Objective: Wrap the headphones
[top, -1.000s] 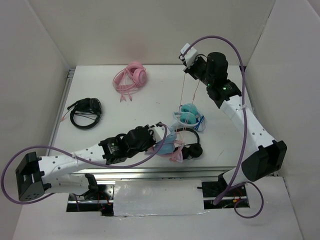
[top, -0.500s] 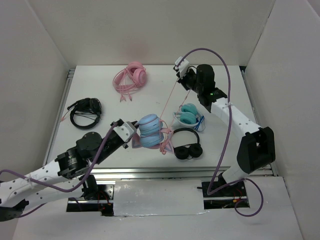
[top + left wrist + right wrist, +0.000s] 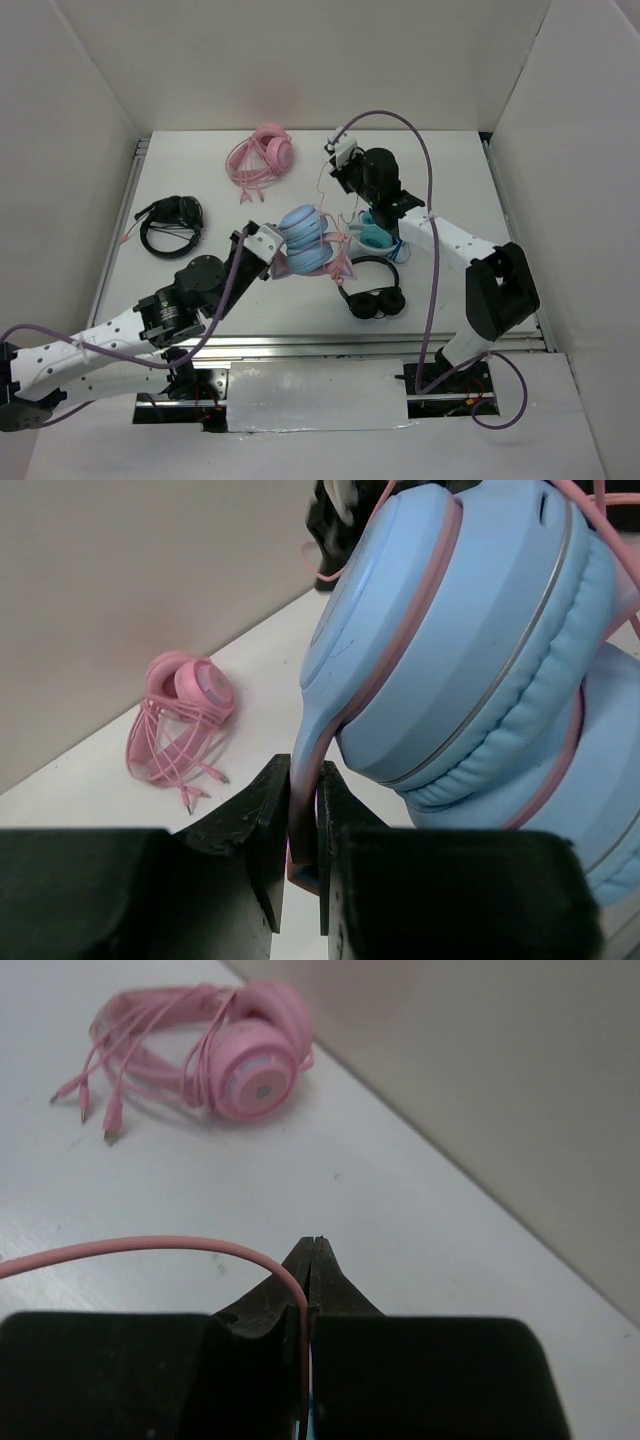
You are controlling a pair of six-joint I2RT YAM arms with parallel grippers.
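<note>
**Top external view.** The light blue over-ear headphones with a pink cat-eared headband (image 3: 303,240) are near the middle of the white table (image 3: 200,180), with the ear cups pressed together. They sit at the tip of the left gripper (image 3: 262,243). The right gripper (image 3: 343,160) is just behind them, toward the back wall. An all-pink headphone pair (image 3: 262,155) lies at the back. A teal-and-white pair (image 3: 378,232) lies just to the right of the held headphones. One black pair (image 3: 372,290) lies near the front edge and another black pair (image 3: 172,224) lies at the left.

**Left wrist view.** The left gripper (image 3: 303,820) is clamped on the headphones (image 3: 470,640), with its jaws pinching the thin blue-and-pink arm below the ear cup. The all-pink pair (image 3: 185,715) lies on the table behind.

**Right wrist view.** The right gripper (image 3: 312,1260) has its jaws pressed together on the thin pink cable (image 3: 150,1248), which arcs away to the left. The all-pink pair (image 3: 220,1055) lies well beyond.
</note>
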